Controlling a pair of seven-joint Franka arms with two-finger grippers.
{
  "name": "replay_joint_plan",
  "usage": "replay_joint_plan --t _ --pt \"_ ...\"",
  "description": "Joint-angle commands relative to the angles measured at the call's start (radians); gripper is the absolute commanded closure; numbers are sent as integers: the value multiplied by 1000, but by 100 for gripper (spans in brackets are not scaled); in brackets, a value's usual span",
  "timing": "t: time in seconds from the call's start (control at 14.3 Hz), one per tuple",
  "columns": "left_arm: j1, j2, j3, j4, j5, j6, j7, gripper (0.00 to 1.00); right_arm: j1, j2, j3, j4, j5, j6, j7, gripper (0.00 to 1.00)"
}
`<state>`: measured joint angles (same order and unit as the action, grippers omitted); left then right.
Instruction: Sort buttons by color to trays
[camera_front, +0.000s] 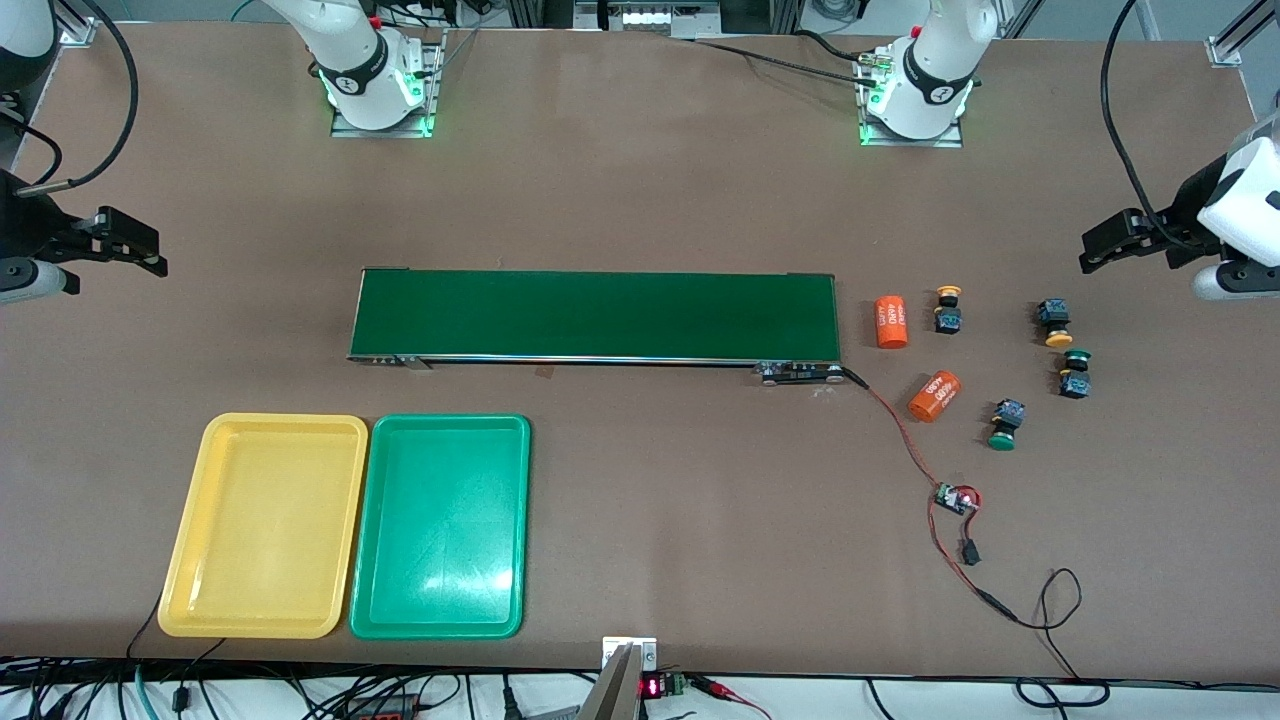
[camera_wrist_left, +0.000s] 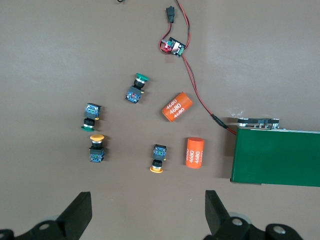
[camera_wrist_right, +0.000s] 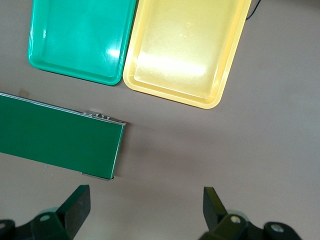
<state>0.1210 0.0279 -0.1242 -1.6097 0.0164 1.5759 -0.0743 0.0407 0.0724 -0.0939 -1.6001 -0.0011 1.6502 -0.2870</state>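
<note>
With both trays (camera_front: 265, 430) lying bare and four buttons (camera_front: 948, 309) clustered at the conveyor belt's (camera_front: 595, 313) three o'clock, nothing is being held: left end effector (camera_wrist_left: 147, 212) and right end effector (camera_wrist_right: 145, 210) are gaping empty, so a first pick is being awaited.

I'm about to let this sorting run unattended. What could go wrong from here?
1. The orange cylinders lie among the buttons; the one beside a yellow button could be bumped or grabbed by mistake.
2. The buttons lie on their sides, so open fingers may slip off a round cap, as on the green button.
3. The yellow tray and green tray touch, so an off-aim drop could land in the wrong one.
</note>
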Motion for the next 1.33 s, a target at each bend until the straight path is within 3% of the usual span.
replay_joint_plan --t 0.0,1.26 --pt "8 -11 -2 5 4 -10 -2 0 -8 0 -1 8 7 -9 23 0" --pt "11 9 6 21 -6 -39 -10 0 1 3 -1 14 6 -6 23 0"
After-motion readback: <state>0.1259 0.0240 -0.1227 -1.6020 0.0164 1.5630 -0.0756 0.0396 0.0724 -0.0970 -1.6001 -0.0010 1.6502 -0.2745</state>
